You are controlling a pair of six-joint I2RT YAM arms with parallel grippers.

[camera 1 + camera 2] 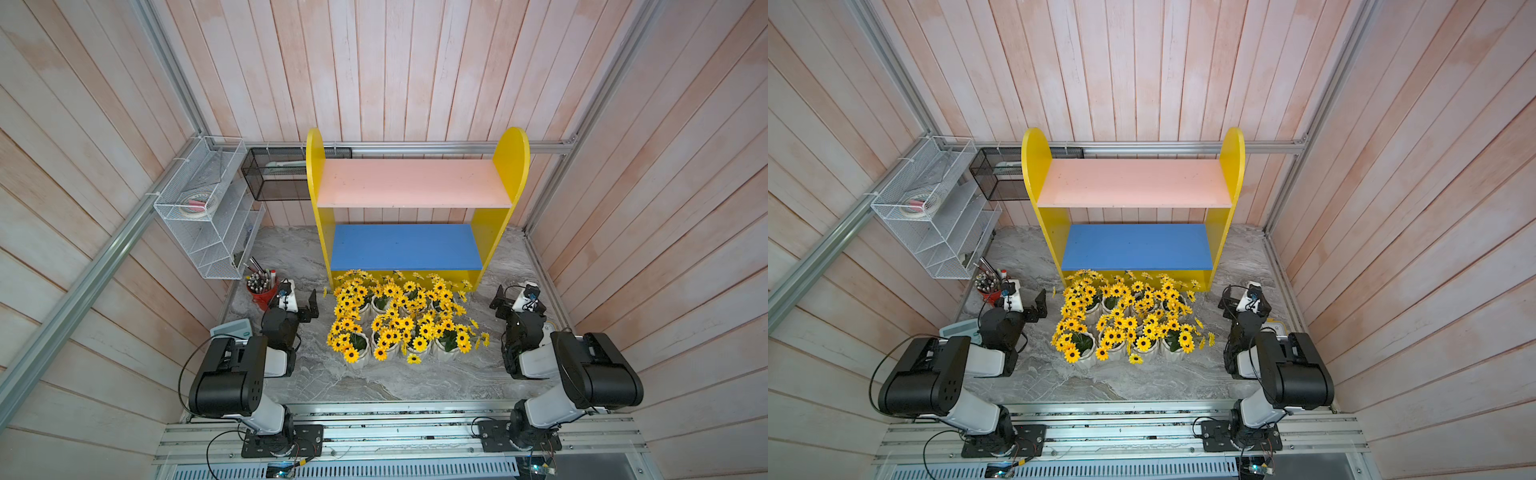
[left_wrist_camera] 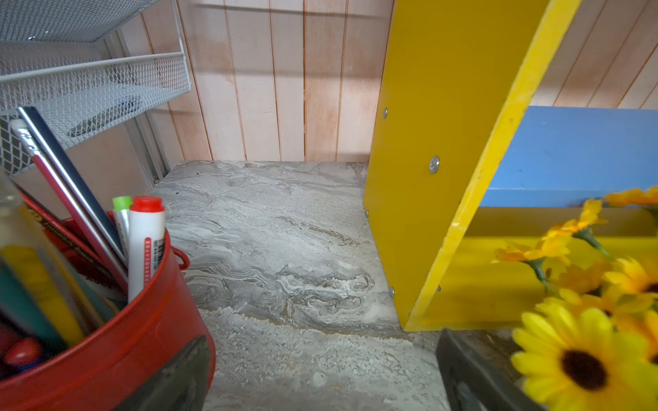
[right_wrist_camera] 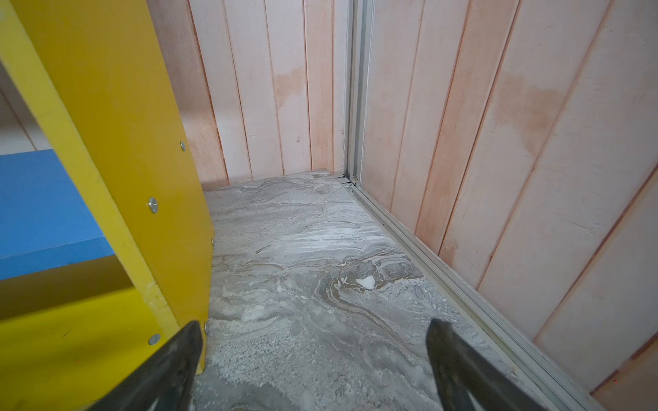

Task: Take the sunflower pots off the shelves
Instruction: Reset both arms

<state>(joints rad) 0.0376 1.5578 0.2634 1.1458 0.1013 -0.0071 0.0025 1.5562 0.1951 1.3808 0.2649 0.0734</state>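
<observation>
Several sunflower pots point(image 1: 399, 322) point(image 1: 1129, 322), white ribbed pots with yellow dark-centred blooms, stand clustered in two rows on the marble table in front of the shelves point(image 1: 512, 162) point(image 1: 1232, 162). The pink upper board and the blue lower board are both bare. My left gripper point(image 1: 310, 306) point(image 2: 322, 373) hangs open left of the cluster, with nothing between its fingers. Blooms point(image 2: 584, 366) show beside one finger in the left wrist view. My right gripper point(image 1: 500, 301) point(image 3: 313, 356) stands open right of the cluster, near the shelves' side panel point(image 3: 117, 149), and holds nothing.
A red pen cup point(image 1: 262, 294) point(image 2: 106, 338) stands just left of my left gripper. A white wire rack point(image 1: 203, 208) and a black mesh basket point(image 1: 274, 178) hang on the walls at the back left. A small pale device point(image 1: 230, 330) lies by the left arm.
</observation>
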